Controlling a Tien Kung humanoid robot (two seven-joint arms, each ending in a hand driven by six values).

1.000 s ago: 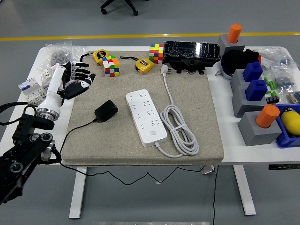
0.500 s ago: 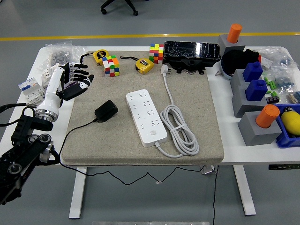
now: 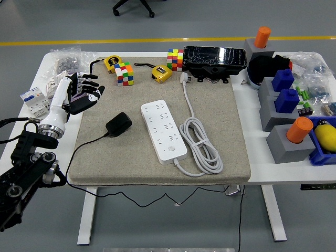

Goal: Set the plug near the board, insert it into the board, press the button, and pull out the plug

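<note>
Left hand (image 3: 84,93) open, hovering; black plug (image 3: 119,124) apart, nearer, right.

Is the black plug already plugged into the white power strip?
No. The black plug lies on the mat to the left of the white power strip, apart from it, with every socket free.

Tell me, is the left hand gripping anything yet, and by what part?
Nothing is held. The left hand hovers open at the mat's left edge, apart from the black plug lying on the mat.
</note>
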